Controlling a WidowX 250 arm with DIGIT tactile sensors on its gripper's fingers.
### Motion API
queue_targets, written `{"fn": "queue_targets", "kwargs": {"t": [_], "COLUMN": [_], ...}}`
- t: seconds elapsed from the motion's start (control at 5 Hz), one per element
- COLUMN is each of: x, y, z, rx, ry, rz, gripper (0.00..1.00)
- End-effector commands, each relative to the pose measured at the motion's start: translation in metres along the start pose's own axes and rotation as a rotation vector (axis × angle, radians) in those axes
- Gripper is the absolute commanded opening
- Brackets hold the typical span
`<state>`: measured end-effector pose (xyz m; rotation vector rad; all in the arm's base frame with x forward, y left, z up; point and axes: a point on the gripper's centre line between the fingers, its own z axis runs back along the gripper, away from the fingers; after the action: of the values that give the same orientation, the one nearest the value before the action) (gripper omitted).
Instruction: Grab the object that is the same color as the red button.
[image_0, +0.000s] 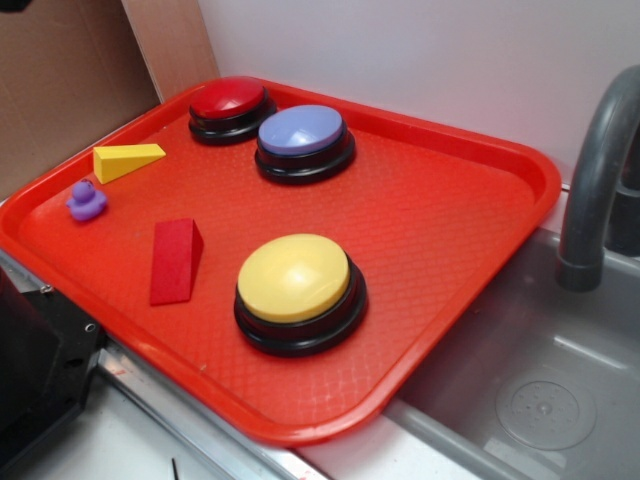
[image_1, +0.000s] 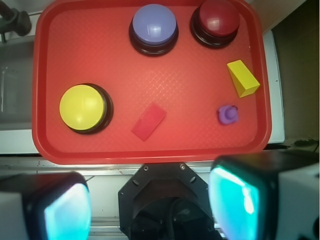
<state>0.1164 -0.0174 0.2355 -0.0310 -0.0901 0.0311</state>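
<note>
Matte red wedge block on textured plastic tray, glossy domed red button, jaws spread wide, empty

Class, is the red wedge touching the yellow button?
No: the red wedge lies apart from the yellow button, with bare tray between them.

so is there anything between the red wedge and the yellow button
No. In both views only bare tray shows between the red wedge and the yellow button; the two are apart.

A red tray carries a yellow button at 6 o'clock, lavender button at 12, yellow wedge and purple duck at 9. Grey faucet stands at 3.
</note>
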Motion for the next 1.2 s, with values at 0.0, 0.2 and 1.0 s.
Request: {"fn": "queue_targets", "kwargs": {"t": [0.0, 0.2, 1.0], "x": [0.0, -0.016, 0.054], "y": [0.0, 0.02, 0.039], "z": [0.0, -0.027, -0.14], "rx": [0.0, -0.049, 0.05], "ry": [0.0, 0.056, -0.027], "rz": [0.0, 0.092, 0.612], "gripper": [1.0, 1.0, 1.0]}}
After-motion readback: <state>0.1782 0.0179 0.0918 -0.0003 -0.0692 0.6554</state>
